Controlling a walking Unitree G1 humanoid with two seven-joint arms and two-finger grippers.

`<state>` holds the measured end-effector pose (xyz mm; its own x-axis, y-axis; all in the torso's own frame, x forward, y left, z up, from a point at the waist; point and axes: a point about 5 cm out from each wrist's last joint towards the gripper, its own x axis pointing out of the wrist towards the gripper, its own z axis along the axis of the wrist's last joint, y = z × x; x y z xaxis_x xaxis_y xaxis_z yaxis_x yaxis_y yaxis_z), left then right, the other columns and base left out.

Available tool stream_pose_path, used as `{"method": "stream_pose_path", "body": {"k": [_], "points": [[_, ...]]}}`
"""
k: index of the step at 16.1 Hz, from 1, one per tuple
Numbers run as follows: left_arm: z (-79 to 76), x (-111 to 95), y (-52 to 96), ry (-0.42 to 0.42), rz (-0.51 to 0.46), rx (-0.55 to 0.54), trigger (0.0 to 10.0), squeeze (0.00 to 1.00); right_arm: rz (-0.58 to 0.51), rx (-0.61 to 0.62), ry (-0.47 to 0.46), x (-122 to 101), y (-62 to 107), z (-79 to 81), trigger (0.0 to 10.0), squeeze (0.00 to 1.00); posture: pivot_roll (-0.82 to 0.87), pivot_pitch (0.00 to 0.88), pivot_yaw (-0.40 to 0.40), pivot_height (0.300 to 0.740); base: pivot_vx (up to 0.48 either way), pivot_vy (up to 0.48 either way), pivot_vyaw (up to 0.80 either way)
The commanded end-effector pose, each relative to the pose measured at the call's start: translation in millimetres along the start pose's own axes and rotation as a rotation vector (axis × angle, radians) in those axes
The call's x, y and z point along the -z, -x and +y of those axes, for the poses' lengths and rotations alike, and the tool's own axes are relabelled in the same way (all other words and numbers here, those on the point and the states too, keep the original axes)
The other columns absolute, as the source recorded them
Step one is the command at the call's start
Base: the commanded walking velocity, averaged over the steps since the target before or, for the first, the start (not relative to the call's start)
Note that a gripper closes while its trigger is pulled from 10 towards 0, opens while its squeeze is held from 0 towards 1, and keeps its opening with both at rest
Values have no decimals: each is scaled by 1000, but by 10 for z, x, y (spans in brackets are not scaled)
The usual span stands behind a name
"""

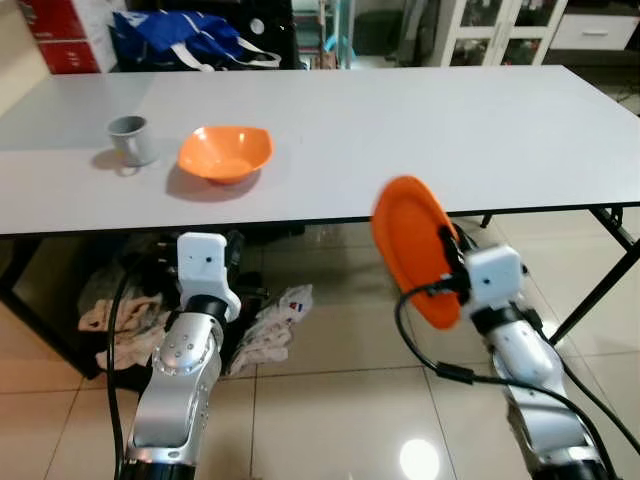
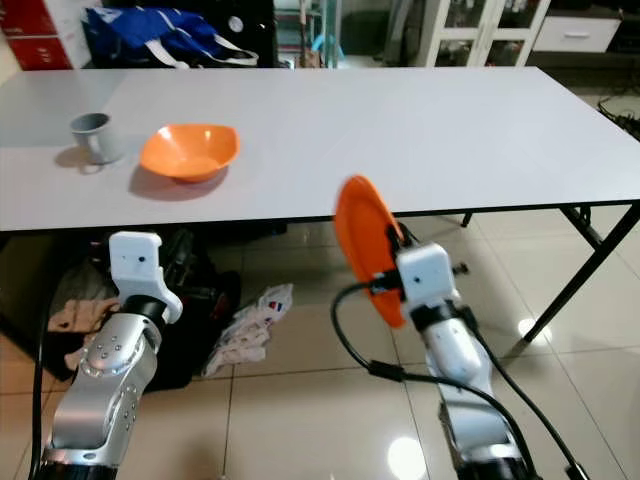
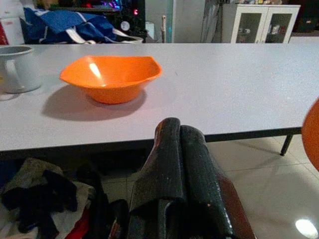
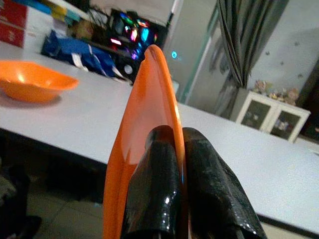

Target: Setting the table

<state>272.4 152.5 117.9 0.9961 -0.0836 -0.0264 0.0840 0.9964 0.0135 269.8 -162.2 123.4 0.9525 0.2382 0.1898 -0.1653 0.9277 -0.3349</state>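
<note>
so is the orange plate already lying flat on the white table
No, the round orange plate is held on edge in the right gripper's fingers, in front of the white table.

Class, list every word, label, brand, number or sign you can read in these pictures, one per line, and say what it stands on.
None can be read.
Red boxes behind the table: white marks, too blurred to read.
Packet on the floor under the table: print too small to read.
Orange plate in the right gripper, orange bowl, grey mug: no text visible.
</note>
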Motion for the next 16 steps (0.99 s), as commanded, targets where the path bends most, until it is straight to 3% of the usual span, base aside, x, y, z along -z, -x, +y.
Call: {"method": "stream_pose_path", "body": {"k": [1, 12, 16], "points": [[-37, -37, -11, -17, -8, 10, 10000, 0, -59, 11, 19, -129, -58, -42, 0, 0, -36, 0, 14, 740, 442, 0, 0], [-166, -205, -120, -127, -48, 92, 10000, 0, -95, 8, 26, -185, -116, 15, 0, 0, -32, 0, 22, 740, 453, 0, 0], [-220, -271, -156, -122, -64, 122, 10000, 0, -189, -20, 32, -417, -236, 63, 0, 0, -31, 0, 23, 740, 480, 0, 0]]}}
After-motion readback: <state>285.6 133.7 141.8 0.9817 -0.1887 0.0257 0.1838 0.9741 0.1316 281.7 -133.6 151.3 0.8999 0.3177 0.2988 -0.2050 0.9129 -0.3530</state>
